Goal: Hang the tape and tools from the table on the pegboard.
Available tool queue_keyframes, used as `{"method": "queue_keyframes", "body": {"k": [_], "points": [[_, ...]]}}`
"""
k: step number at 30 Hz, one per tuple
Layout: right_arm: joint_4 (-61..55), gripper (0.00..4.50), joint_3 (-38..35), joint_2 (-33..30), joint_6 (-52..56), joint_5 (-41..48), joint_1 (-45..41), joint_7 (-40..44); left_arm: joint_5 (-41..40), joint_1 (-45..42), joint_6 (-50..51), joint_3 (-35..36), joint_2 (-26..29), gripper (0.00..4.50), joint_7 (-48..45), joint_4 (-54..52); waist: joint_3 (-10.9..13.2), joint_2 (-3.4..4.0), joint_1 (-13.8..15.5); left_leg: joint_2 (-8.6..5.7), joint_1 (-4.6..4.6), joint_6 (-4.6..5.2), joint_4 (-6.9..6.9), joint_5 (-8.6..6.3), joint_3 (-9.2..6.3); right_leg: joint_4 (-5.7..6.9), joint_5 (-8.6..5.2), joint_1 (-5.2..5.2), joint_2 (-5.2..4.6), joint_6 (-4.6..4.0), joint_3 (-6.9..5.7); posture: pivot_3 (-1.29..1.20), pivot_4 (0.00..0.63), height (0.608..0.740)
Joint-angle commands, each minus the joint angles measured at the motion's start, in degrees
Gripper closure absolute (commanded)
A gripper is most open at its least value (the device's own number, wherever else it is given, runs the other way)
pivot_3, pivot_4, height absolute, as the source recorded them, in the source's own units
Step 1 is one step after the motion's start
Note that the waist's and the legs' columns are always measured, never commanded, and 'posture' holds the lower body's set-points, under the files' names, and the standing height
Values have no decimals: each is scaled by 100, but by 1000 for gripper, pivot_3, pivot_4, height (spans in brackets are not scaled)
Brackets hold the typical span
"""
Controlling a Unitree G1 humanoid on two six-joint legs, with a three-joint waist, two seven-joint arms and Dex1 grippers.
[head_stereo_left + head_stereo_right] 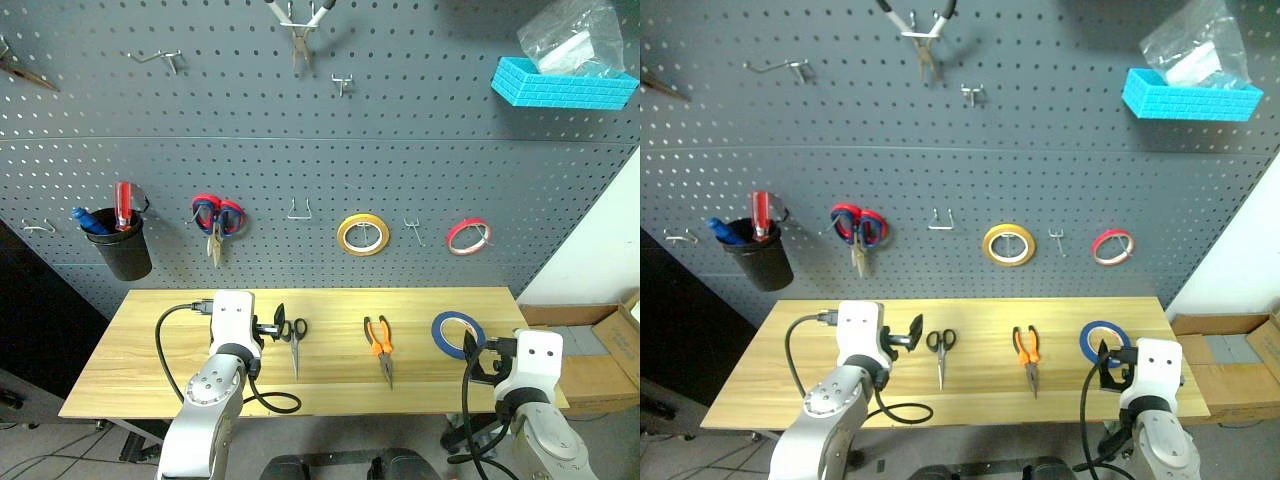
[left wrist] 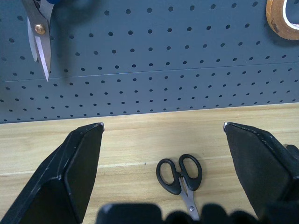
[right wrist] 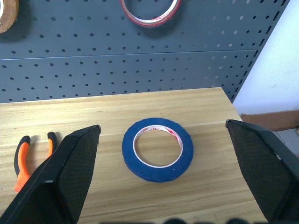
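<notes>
On the light wooden table (image 1: 150, 345) lie the black-handled scissors (image 1: 293, 340), the orange-handled pliers (image 1: 379, 345) and the blue tape (image 1: 458, 333), in a row from left to right. The dark grey pegboard (image 1: 300, 150) rises behind the table. My left gripper (image 1: 270, 328) hovers open just left of the scissors, whose handles (image 2: 180, 175) lie between and below its fingers. Just before the tape (image 3: 158, 148), my right gripper (image 1: 478, 355) is open and empty, and the roll lies flat between the spread fingers in the right wrist view.
On the pegboard hang red-and-blue scissors (image 1: 217, 220), a yellow roll (image 1: 362, 234), a red roll (image 1: 468, 236), a black cup (image 1: 122, 250) with a red-handled screwdriver, pliers (image 1: 300, 35) high up and a blue basket (image 1: 562, 82). Bare hooks (image 1: 300, 211) sit between them. Cardboard boxes (image 1: 600, 350) stand right of the table.
</notes>
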Motion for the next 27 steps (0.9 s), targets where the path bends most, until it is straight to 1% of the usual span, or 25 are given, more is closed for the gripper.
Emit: {"method": "queue_keyframes", "body": {"k": [1, 27], "points": [[-242, 69, -63, -56, -51, -48, -11, 5, -16, -43, -119, 78, -42, 69, 43, -225, 0, 0, 0, 0, 0, 0, 0, 0, 0, 0, 0, 0, 0, 0, 0, 16, 15, 740], [-198, 69, -70, -131, -17, -71, -45, 20, -99, -74, -67, 113, -89, 69, -26, -197, 1, 0, -1, 0, 0, 0, 0, 0, 1, 0, 0, 0, 0, 0, 0, 15, 23, 740]]}}
